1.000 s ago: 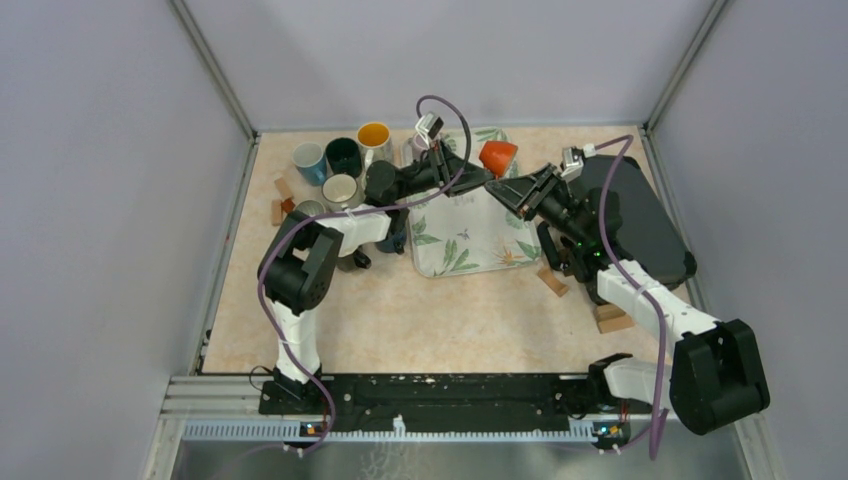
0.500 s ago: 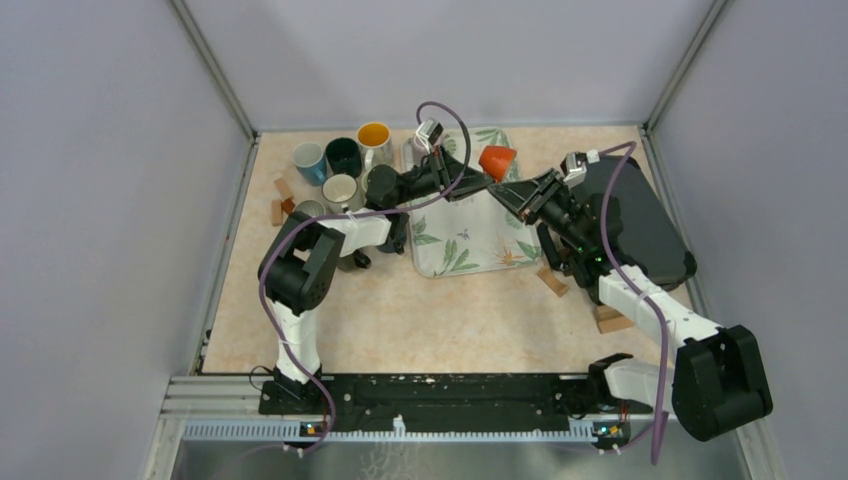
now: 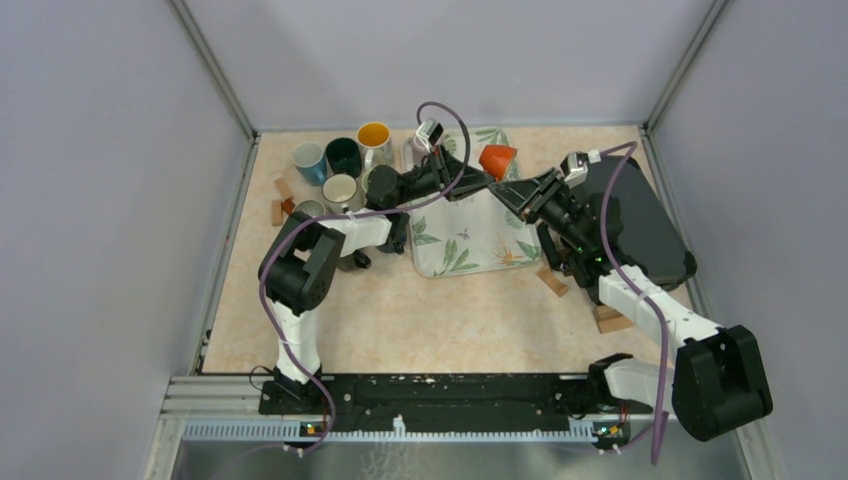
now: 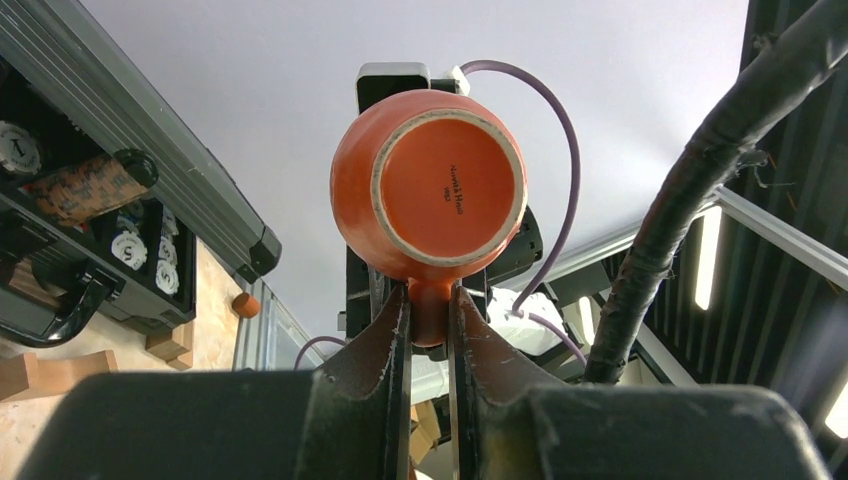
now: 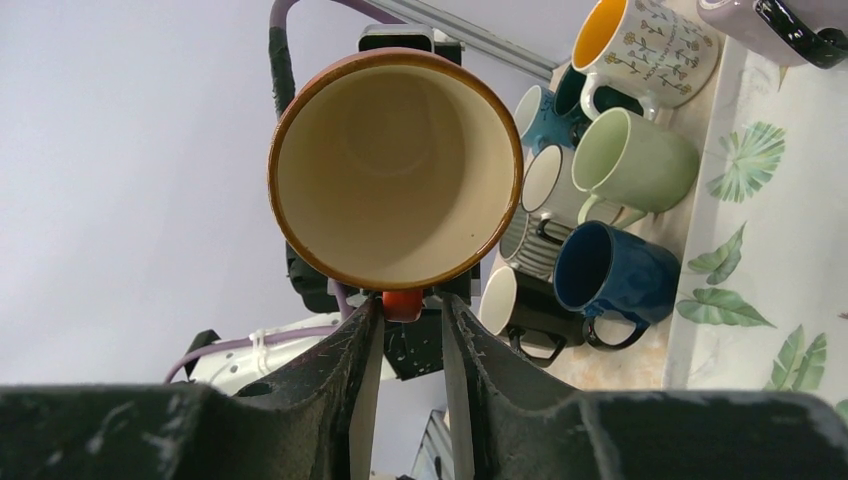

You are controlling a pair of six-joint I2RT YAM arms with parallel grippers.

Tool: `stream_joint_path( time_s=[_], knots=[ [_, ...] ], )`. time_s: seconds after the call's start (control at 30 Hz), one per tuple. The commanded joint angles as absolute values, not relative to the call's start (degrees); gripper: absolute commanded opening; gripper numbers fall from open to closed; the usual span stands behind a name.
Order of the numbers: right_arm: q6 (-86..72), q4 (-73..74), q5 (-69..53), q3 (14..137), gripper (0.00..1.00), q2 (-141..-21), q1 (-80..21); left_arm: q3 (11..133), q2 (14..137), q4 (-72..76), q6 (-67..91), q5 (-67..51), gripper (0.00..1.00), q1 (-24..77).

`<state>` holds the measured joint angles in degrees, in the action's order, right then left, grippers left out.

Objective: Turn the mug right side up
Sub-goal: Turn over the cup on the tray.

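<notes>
The orange mug [image 3: 497,159] hangs in the air above the back of the floral tray [image 3: 470,240], tipped on its side. My left gripper [image 3: 482,177] is shut on its handle. The left wrist view shows the mug's base [image 4: 445,185] above that gripper [image 4: 428,297], with the handle pinched between the fingers. My right gripper [image 3: 505,187] faces the mug's mouth from the right. In the right wrist view the cream inside [image 5: 395,170] fills the upper frame. The right gripper [image 5: 405,305] is open, and the orange handle sits between its fingers with a gap on one side.
Several mugs [image 3: 340,165] stand at the back left of the table; they also show in the right wrist view [image 5: 610,275]. A black case of poker chips lies at the right. Wooden blocks [image 3: 552,283] [image 3: 612,318] lie near the right arm, and others [image 3: 280,200] at the left.
The left gripper and the mug have hardly moved. The right gripper is still at the mug's mouth. Little has moved in the last half second.
</notes>
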<state>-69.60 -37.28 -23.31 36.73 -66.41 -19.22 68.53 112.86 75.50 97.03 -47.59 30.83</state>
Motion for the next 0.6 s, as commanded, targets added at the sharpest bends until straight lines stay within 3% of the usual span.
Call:
stream_joint_path(
  time_s=[0.0,0.33,0.57],
  knots=[
    [-68.3,-40.5,-19.2,37.6,0.28,-66.6,-18.7,68.8,111.0,81.7,97.6,-50.6,0.0,32.7],
    [-68.0,-40.9,-18.3,37.9,0.17,-66.6,-18.7,67.9,111.2,80.6,97.1,-50.6,0.0,33.2],
    [-66.6,-38.9,-18.2,38.2,0.0,-66.3,-18.9,67.3,111.1,79.7,95.7,-50.5,0.0,33.4]
  ],
)
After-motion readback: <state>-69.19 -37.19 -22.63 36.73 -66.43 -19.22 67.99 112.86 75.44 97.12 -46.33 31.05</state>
